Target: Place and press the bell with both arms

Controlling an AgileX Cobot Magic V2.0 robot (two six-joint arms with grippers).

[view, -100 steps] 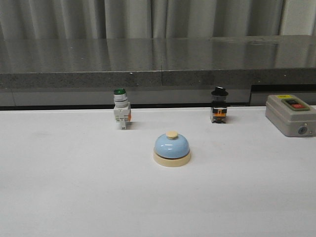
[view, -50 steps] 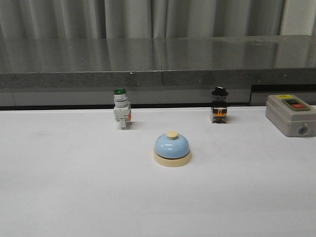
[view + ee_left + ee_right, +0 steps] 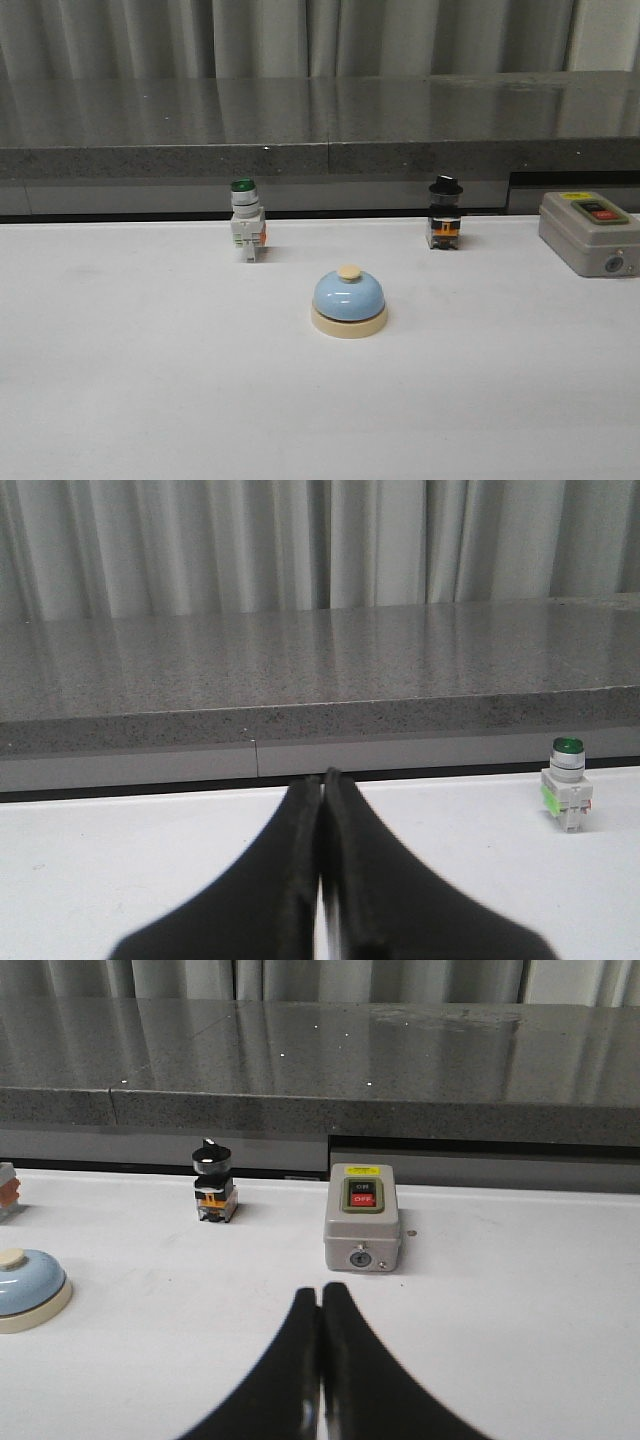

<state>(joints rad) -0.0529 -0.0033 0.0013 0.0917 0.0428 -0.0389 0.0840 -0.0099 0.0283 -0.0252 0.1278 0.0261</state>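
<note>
White tabletop [image 3: 120,400] is seen across the front view, backed by a grey stone ledge [image 3: 300,150] and pale curtains [image 3: 270,35].

Left to right in the front view: green-capped white pushbutton switch [image 3: 245,222] is stood upright near the back edge of the table, left of centre. Bell [image 3: 348,303] is set upright on the table about centre, nearer the camera than the switches and well apart from both; blue dome, cream base and cream knob are all visible, nothing is touching it. Black-capped selector switch [image 3: 444,214] is stood upright right of centre, on about the same line as the green one. Grey box with red button [image 3: 590,232] is placed at the far right edge.

No arm is seen in the front view.

Left gripper [image 3: 322,780], left wrist view: black fingers are pressed together, tips in contact, nothing held. Well above the table; green-capped switch is seen beyond it, off to one side, well apart.

Right gripper [image 3: 320,1290], right wrist view: fingers likewise pressed together, nothing between them. Grey box is seen just beyond the tips; bell is cut by the frame edge, well apart from the gripper.
</note>
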